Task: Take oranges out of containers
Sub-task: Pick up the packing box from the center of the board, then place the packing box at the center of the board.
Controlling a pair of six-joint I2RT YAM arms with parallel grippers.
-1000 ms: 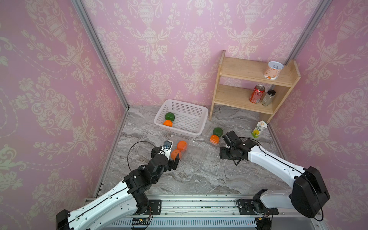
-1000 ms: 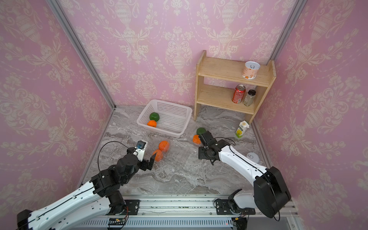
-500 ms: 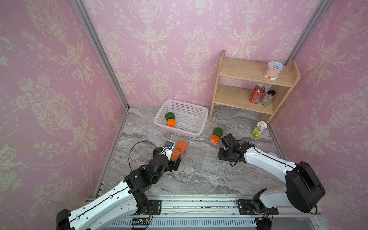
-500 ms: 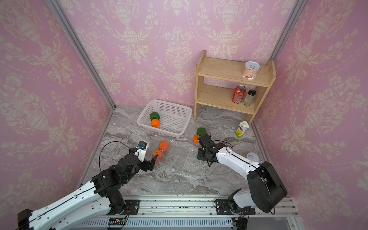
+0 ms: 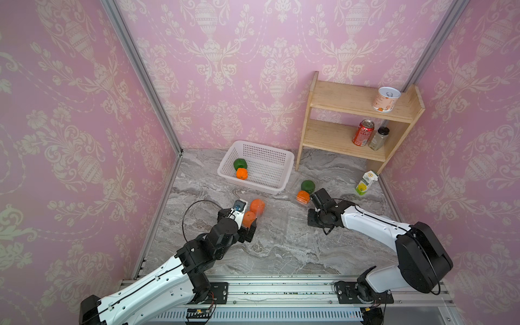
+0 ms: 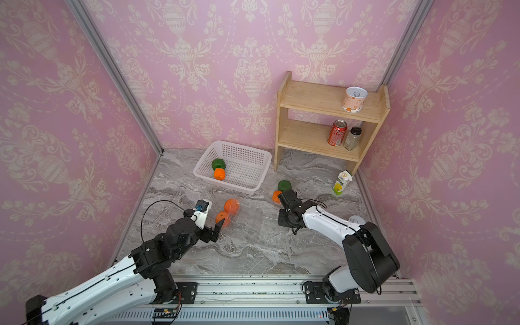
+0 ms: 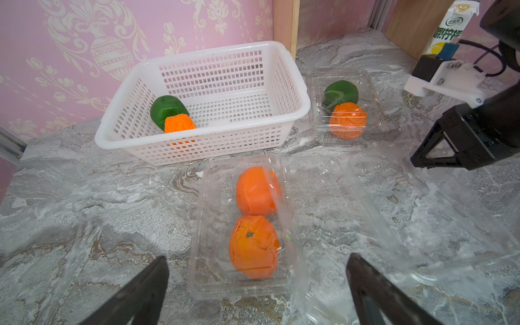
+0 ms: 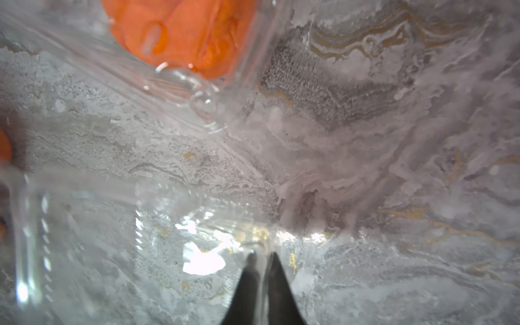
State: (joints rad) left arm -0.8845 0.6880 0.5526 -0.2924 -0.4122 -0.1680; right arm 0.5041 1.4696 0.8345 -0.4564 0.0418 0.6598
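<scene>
Right claw pinched shut on the thin rim of an empty clear box; left claw spread wide, holding nothing.
Just ahead of the left claw: an open clear box, near orange by the fingers, far orange behind it. Further out, a white basket holds a green fruit and an orange fruit. Just beside the right claw, a third clear box holds a green one and an orange one.

Mid table, two oranges lie in an open clear box. Back right, a second box holds a green one and an orange one.
</scene>
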